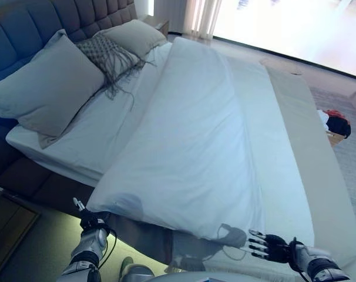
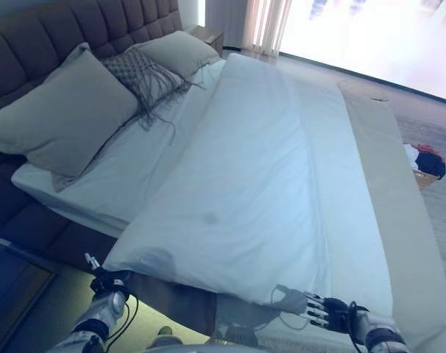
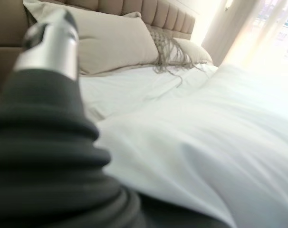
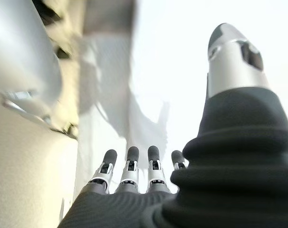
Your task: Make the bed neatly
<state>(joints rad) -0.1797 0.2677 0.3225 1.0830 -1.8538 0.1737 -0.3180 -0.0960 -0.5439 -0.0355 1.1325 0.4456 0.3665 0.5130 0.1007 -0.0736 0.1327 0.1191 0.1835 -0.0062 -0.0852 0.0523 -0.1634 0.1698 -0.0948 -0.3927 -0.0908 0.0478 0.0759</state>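
A white duvet [image 1: 195,135] lies over the middle of the bed, its near edge hanging over the bed's side in front of me. Its near corner [image 1: 228,233] is creased, just beside my right hand [image 1: 271,247]. That hand is open with straight fingers [image 4: 129,166], apart from the cloth and holding nothing. My left hand [image 1: 89,226] is low at the bed's side, under the duvet's near left corner, which rests on its fingers; the left wrist view shows only its thumb [image 3: 51,42].
A large grey pillow [image 1: 49,85], a fringed cushion [image 1: 107,53] and a second pillow [image 1: 137,35] lie against the tufted headboard [image 1: 25,23]. A beige cover [image 1: 310,147] runs along the foot end. A basket of clothes [image 1: 335,126] stands on the floor beyond.
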